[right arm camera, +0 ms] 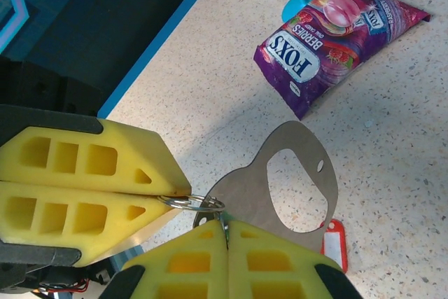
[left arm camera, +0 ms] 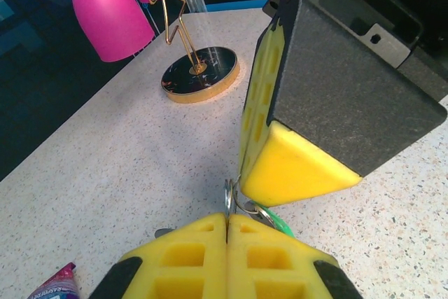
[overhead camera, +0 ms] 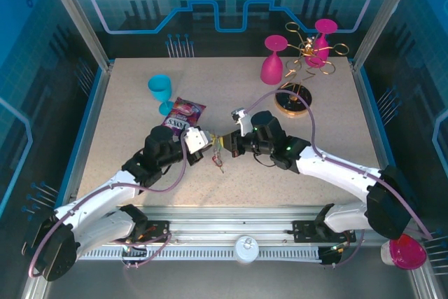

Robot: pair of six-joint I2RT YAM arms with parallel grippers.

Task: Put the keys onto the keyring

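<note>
Top external: left pincer point(overhead camera: 204, 142) and right pincer point(overhead camera: 229, 146) meet tip to tip over the table point(overhead camera: 126, 103), both shut; keys point(overhead camera: 220, 163) dangle just below.
Left wrist: left pincer clamps a wire ring point(left arm camera: 229, 199); green-tagged key point(left arm camera: 281, 226) sits just right of it.
Right wrist: right pincer apparently pinches a thin key edge-on, with a flat grey metal piece behind it running away toward the snack packet point(right arm camera: 336, 33); red-tagged key point(right arm camera: 334, 241) is beside it.
</note>
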